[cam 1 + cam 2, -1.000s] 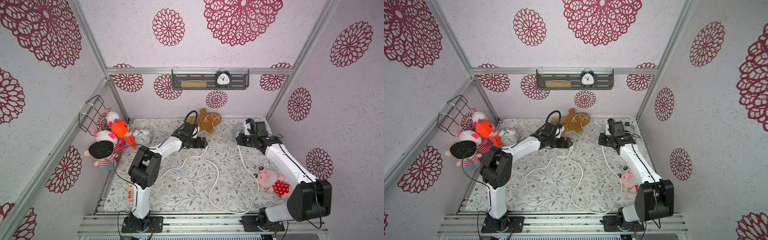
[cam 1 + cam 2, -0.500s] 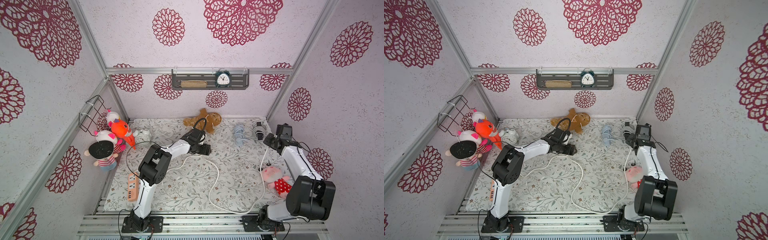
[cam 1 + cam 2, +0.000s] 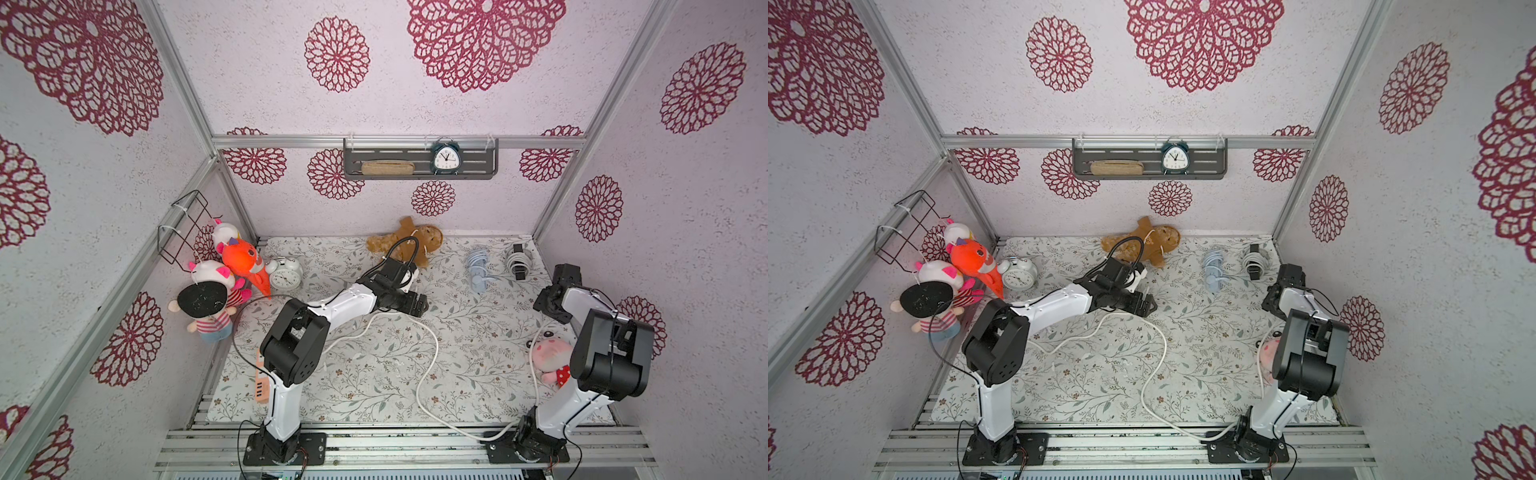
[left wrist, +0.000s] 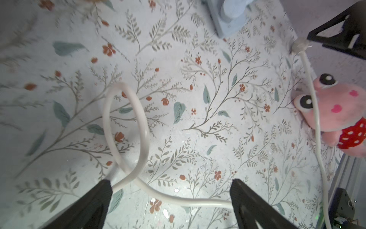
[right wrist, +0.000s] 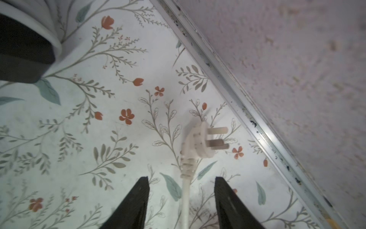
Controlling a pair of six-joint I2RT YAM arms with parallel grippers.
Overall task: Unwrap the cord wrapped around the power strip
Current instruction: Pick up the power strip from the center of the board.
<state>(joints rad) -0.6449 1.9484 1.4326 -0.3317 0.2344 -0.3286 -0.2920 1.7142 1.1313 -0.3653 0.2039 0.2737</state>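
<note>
Unwrapping is looking finished: the white rubbery cord (image 4: 143, 126) is lying loose under the parted, empty left gripper (image 4: 170, 182), its white plug (image 5: 200, 142) just ahead of the parted right gripper (image 5: 181, 178), the orange plastic power strip (image 3: 262, 390) at the front left of the table

the left arm (image 3: 345, 301) stretches from its base at the front edge of the table (image 3: 374, 374) toward the middle, forearm low and nearly level. the left gripper (image 3: 419, 305) points toward the right edge, jaws spread wide. the right arm (image 3: 582, 299) is folded tight by the right edge, elbow high. the right gripper (image 5: 181, 190) angles down just above the table, jaws standing apart.
</note>
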